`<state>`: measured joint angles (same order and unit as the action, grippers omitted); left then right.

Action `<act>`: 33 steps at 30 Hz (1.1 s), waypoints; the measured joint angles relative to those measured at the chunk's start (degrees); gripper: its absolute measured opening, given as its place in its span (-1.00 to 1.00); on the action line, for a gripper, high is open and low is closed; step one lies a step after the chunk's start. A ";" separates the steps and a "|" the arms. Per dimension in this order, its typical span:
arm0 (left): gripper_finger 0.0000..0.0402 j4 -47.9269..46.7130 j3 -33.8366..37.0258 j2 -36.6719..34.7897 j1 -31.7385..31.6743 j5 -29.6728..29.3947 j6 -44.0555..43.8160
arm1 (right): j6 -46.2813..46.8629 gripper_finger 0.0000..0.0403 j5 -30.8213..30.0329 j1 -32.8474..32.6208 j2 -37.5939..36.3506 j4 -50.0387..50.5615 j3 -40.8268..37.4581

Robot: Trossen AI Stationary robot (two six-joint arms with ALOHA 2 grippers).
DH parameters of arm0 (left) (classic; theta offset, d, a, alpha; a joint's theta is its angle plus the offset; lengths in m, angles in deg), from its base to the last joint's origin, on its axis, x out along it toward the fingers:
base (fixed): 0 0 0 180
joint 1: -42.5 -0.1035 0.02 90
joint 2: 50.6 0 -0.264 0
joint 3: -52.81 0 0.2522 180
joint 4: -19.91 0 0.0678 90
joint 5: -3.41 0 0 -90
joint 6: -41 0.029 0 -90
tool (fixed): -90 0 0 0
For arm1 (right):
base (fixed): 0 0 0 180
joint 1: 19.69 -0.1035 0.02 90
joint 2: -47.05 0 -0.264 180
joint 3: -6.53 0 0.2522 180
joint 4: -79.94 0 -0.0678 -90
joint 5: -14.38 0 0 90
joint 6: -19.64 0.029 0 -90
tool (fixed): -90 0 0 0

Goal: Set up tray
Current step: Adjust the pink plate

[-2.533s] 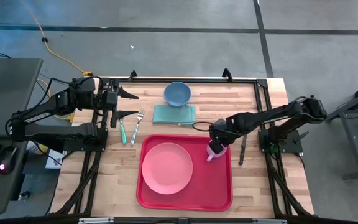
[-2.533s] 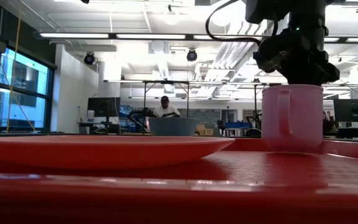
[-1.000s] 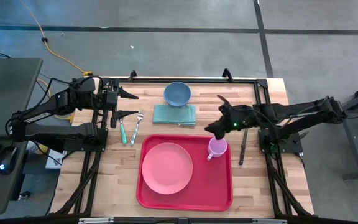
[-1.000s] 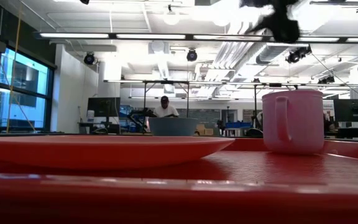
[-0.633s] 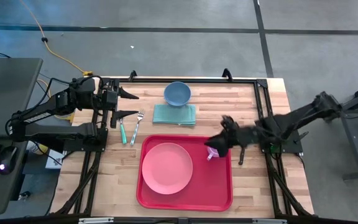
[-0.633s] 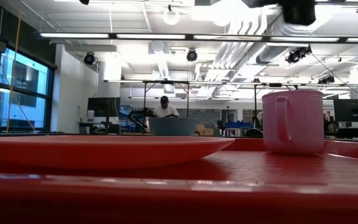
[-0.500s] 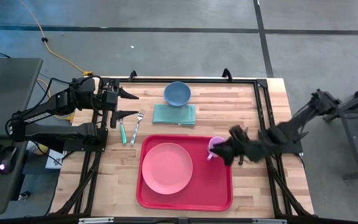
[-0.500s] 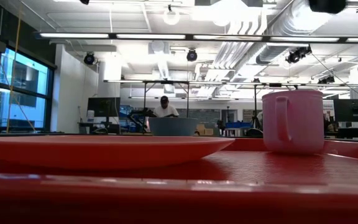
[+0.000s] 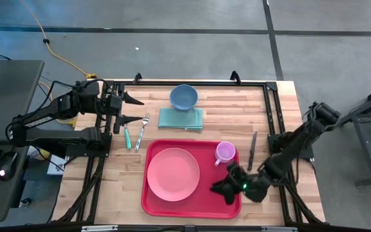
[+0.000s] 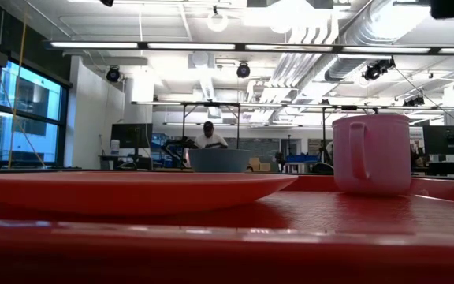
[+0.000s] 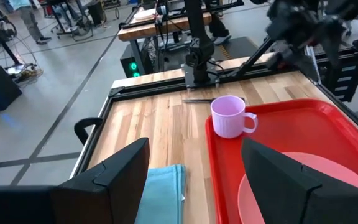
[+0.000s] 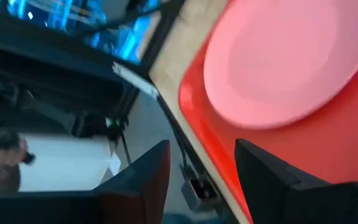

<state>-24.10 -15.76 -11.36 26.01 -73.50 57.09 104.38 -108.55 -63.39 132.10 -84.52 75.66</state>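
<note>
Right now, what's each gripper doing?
Left gripper: open, holding nothing, beside the fork.
Right gripper: open, holding nothing, over the tray.

Both robot arms are black, made of long thin tubes with thick round joints. The left black end effector (image 9: 129, 108) has two pointed fingers (image 11: 110, 180) with flat, slanted sides. The right black end effector (image 9: 222, 187) shows a small green light just beside it. Black cables run along each arm.
</note>
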 joint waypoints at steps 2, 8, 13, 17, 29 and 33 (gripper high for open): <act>0.43 0.08 0.00 0.00 0.00 0.15 -0.40 | 0.36 -0.22 0.56 -0.81 2.93 -2.43 -0.02; 0.43 0.14 0.00 0.00 0.00 0.34 -1.84 | 0.54 -0.22 0.81 -1.73 9.75 -10.39 0.00; 0.43 0.51 0.00 0.02 0.00 0.34 -1.77 | 0.49 -0.22 0.88 -1.32 14.81 -14.49 0.05; 0.43 0.78 0.00 0.02 0.00 0.36 -2.43 | 0.50 -0.23 0.78 0.48 18.41 -17.56 -0.02; 0.43 0.79 0.00 0.00 0.00 2.10 -2.61 | 1.70 -0.23 4.14 7.73 22.32 -18.87 0.05; 0.43 0.78 0.00 0.00 0.00 2.90 -1.77 | 5.14 -0.23 8.07 7.84 22.32 -15.25 0.07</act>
<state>-23.32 -15.76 -11.36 26.01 -70.60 55.32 109.51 -100.48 -55.55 154.43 -99.76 75.73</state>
